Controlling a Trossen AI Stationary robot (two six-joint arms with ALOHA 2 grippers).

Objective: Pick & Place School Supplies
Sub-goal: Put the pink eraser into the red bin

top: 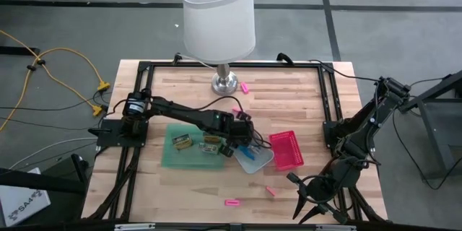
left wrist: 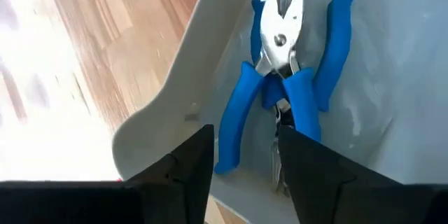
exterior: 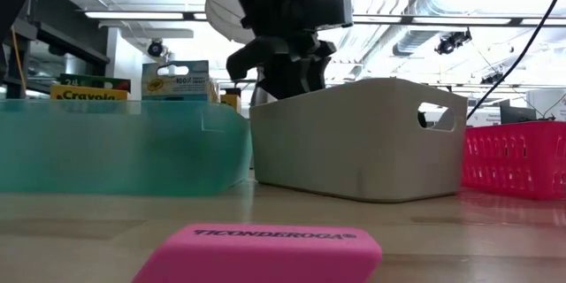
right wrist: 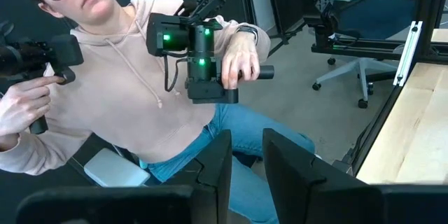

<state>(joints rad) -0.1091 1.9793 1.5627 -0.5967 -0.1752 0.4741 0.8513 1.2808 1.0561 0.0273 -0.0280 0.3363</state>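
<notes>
Two blue-handled pliers [left wrist: 287,77] lie overlapping on the floor of the grey tray [top: 254,160], with the upper one's jaws pointing away from my left gripper and the lower one's toward it. My left gripper [left wrist: 245,161] hovers open just above the upper one's handle ends, and one blue handle [left wrist: 231,129] shows in the gap between the fingers. In the low view the left gripper [exterior: 283,66] hangs over the grey tray [exterior: 358,137]. Yellow-green packs [top: 182,141] stand in the green tray [top: 173,160]. Pink erasers [top: 231,203] lie loose on the table. My right gripper [right wrist: 246,161] waits off the table's near right corner, with a narrow gap between its fingers.
A pink basket [top: 286,149] stands right of the grey tray. The white-shaded lamp [top: 219,18] stands at the far edge, with a pink eraser [top: 245,86] beside its base. Another eraser [exterior: 265,252] lies near the low camera. A person [right wrist: 126,91] sits off the near side of the table holding controllers.
</notes>
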